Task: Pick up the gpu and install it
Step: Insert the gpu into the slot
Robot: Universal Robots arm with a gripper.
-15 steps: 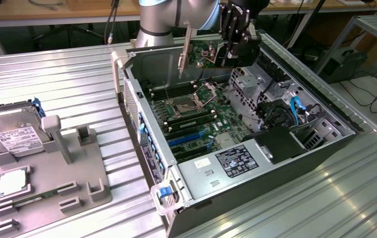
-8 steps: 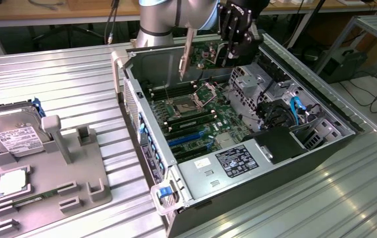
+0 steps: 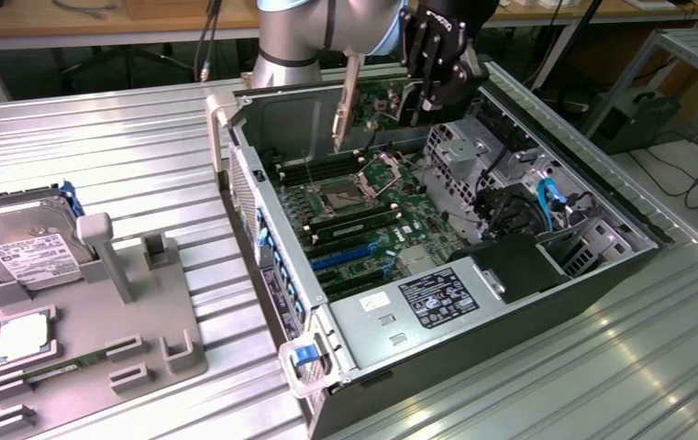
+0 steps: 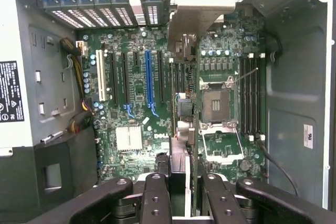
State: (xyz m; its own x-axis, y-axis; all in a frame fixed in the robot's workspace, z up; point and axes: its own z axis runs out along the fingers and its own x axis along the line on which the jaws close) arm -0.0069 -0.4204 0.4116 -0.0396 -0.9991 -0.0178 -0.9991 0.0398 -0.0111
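The gpu (image 3: 380, 99), a thin dark circuit card with a pale metal bracket strip (image 3: 346, 103) at one end, hangs upright in the air over the far end of the open computer case (image 3: 593, 302). My gripper (image 3: 429, 103) is shut on the card's edge. In the wrist view the gpu (image 4: 182, 103) shows edge-on, running away from my gripper (image 4: 182, 182), with its bracket (image 4: 197, 17) at the far end. Below it lies the motherboard (image 4: 131, 93) with its black and blue expansion slots (image 4: 149, 82), and the card is apart from them.
A grey fixture (image 3: 165, 321) stands on the exterior view's left, holding a silver hard drive (image 3: 18, 247) and a small square chip (image 3: 25, 335). Inside the case are a grey power supply (image 3: 428, 302), a CPU socket (image 3: 337, 197) and blue cables (image 3: 550, 206).
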